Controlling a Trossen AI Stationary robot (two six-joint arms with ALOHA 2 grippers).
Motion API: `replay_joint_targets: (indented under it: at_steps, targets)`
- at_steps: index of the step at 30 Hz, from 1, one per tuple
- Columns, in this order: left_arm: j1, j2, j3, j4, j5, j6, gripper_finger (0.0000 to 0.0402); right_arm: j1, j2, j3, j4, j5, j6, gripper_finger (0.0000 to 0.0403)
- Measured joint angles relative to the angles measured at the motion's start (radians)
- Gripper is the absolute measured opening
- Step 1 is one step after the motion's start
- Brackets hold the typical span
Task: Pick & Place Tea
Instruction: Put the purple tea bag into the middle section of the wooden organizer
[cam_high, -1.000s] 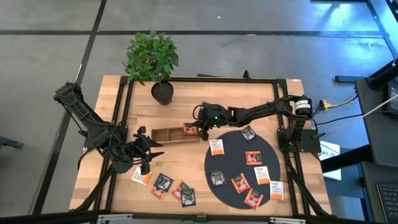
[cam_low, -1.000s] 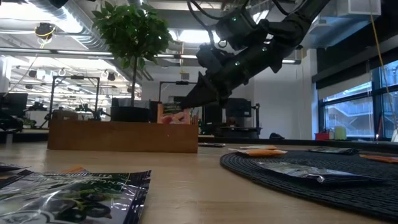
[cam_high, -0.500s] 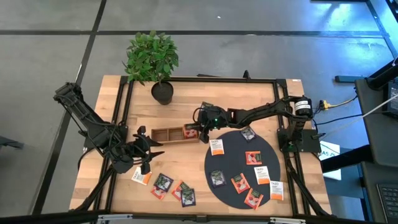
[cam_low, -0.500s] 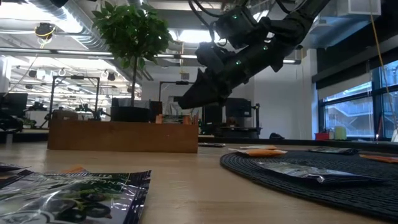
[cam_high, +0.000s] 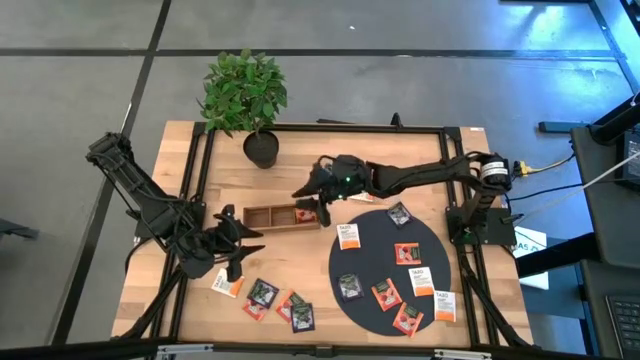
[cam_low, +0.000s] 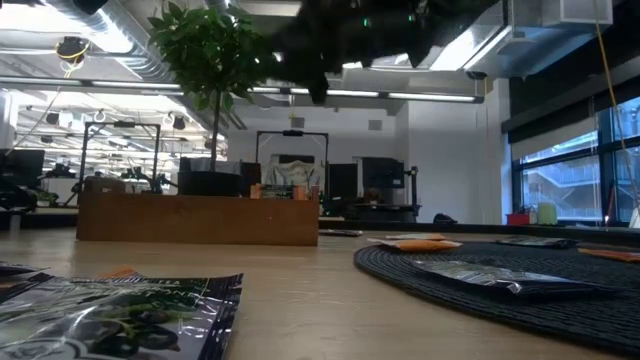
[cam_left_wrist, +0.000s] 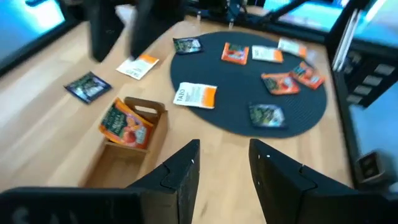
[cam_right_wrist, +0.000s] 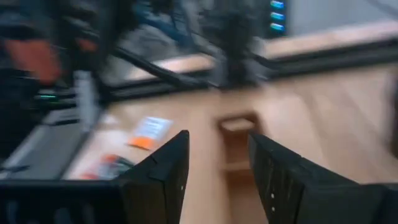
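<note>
Wooden table (cam_high: 200, 300) first, then the black round mat (cam_high: 375, 262) on your right side w/ most of the tea (cam_high: 413, 281) lying flat on it; a second bunch of sachets sits on bare wood near the front edge, and one red-orange sachet (cam_left_wrist: 123, 125) stands in the end slot of the tray (cam_high: 270, 216). Sachets look light, thin, crinkly & likely slippery – I'd pinch an edge or corner, not the flat face, or they'll slide. Right gripper (cam_high: 308, 187) hangs above the tray's mat end, fingers apart w/ nothing between them. Left gripper (cam_high: 228, 243) waits just in front of the tray, fingers open, empty. Potted plant (cam_high: 245, 95) stands at the back, off your route. Tray walls are the main snag when you drop in.
</note>
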Motion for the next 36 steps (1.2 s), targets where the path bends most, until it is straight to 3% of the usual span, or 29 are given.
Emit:
replay_joint_targets:
  at_steps: [3, 8, 12, 19, 23, 29, 36]
  targets:
    - [0.001, 0.000, 0.000, 0.036, -0.002, -0.045, 0.0136, 0.052, -0.001, 0.008, -0.010, -0.057, -0.119, 0.0165]
    - [0.012, 0.000, 0.000, 0.042, -0.002, -0.047, 0.0134, 0.140, -0.001, 0.009, -0.134, 0.047, -0.199, 0.0165]
    - [0.018, 0.010, 0.001, 0.044, 0.015, -0.043, 0.0135, 0.176, 0.000, 0.009, -0.242, 0.059, -0.201, 0.0165]
    - [0.060, 0.150, 0.001, 0.098, 0.242, 0.100, 0.0130, 0.195, 0.001, 0.009, -0.319, 0.058, -0.166, 0.0165]
    - [0.077, 0.265, 0.001, 0.182, 0.307, 0.165, 0.0120, 0.210, 0.001, 0.009, -0.333, 0.044, -0.143, 0.0165]
    - [0.083, 0.392, 0.001, 0.371, 0.388, 0.181, 0.0083, 0.261, 0.026, 0.010, -0.349, 0.083, -0.083, 0.0165]
    - [0.041, 0.504, 0.001, 0.640, 0.481, 0.205, 0.0008, 0.336, 0.084, 0.010, -0.289, 0.086, 0.090, 0.0165]
